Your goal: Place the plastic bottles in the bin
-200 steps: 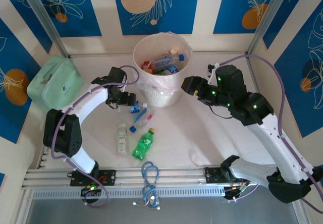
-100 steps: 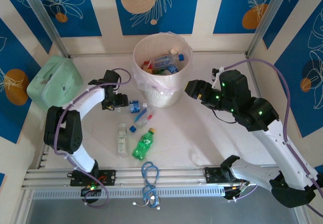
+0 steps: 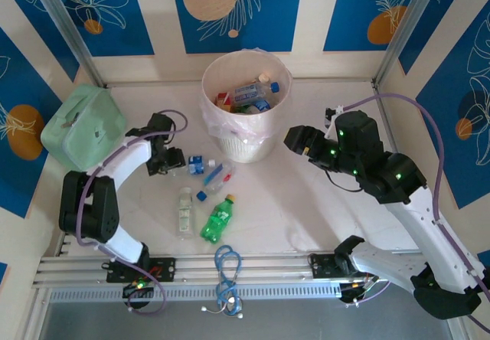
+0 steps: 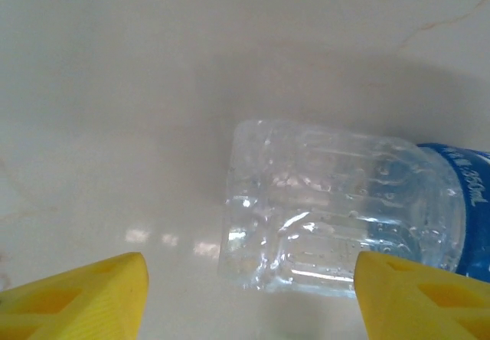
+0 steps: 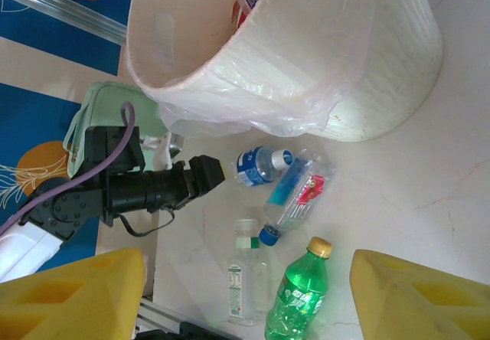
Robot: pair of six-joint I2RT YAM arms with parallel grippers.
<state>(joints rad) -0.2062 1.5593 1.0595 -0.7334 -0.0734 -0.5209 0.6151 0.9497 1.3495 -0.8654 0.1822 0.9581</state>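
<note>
The cream-pink bin [image 3: 246,118] stands at the back centre with several bottles inside [image 3: 249,95]. Just in front of it, plastic bottles lie on the table: a short clear one with a blue label [image 3: 196,165] [image 5: 260,164], a clear one with a blue and red label [image 3: 217,178] [image 5: 300,191], a clear one with a green-white neck band [image 3: 184,210] [image 5: 246,279] and a green one [image 3: 217,219] [image 5: 300,298]. My left gripper [image 3: 178,164] [image 4: 249,294] is open and low, and the short bottle's clear base [image 4: 321,202] lies just ahead, close to its right finger. My right gripper [image 3: 295,137] [image 5: 249,298] hangs open and empty, right of the bin.
A mint-green soft case [image 3: 83,123] [image 5: 99,102] sits at the back left beside the left arm [image 5: 138,191]. A blue cable [image 3: 227,272] lies coiled on the front rail. Patterned walls close the table at the back and sides.
The left gripper has drawn back leftward from the bin, with its fingers narrower, and the short blue-label bottle has shifted a little left. The right arm has eased slightly to the right.
</note>
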